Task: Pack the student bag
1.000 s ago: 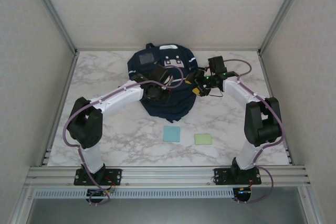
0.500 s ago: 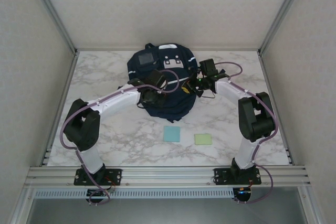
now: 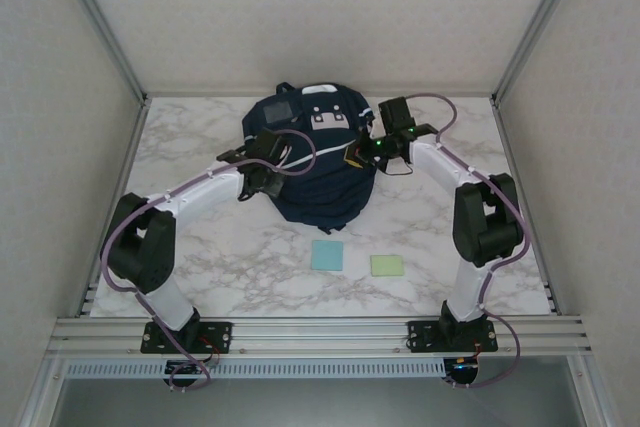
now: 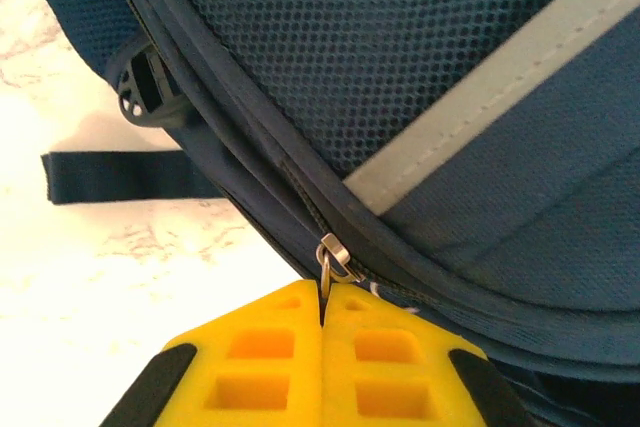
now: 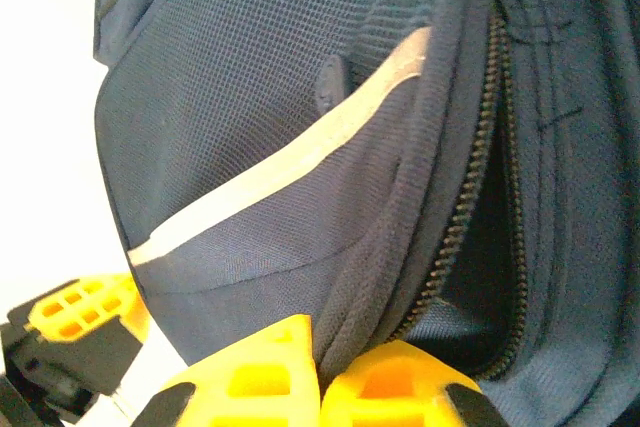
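the student bag (image 3: 320,185) lies soft and limp at the far middle of the tabletop (image 3: 230,257). the left pincer (image 4: 322,312) pinches its zipper pull (image 4: 336,257) and the right pincer (image 5: 318,362) clamps the fabric lip (image 5: 372,277). both look like sound holds, since loose cloth sags and slips.

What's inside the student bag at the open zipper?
A dark interior shows through the zipper gap of the student bag; any contents are hidden by the fabric that the right end effector pinches.
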Action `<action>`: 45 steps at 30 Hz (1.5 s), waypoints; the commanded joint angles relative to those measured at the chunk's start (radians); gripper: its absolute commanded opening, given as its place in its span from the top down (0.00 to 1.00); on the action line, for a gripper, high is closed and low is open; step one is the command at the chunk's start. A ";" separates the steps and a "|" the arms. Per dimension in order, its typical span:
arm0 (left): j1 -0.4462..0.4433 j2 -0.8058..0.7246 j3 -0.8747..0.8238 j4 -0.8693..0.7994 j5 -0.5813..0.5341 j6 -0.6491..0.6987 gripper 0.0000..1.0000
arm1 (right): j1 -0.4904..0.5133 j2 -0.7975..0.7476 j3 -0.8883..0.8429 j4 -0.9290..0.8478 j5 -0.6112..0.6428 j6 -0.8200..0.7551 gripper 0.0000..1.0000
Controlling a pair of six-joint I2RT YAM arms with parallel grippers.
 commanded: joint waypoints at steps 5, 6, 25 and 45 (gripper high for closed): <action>0.127 0.013 0.018 0.084 -0.022 0.228 0.88 | -0.030 0.073 0.147 -0.154 0.006 -0.317 1.00; 0.141 0.018 0.022 0.094 -0.014 0.239 0.86 | -0.030 0.079 0.164 -0.166 0.004 -0.330 1.00; 0.132 -0.086 0.094 -0.004 0.126 -0.203 0.00 | -0.005 -0.153 -0.001 -0.244 0.159 -0.130 0.06; -0.056 -0.133 0.043 0.085 0.089 -0.529 0.00 | 0.186 -0.558 -0.610 -0.432 0.336 0.442 0.01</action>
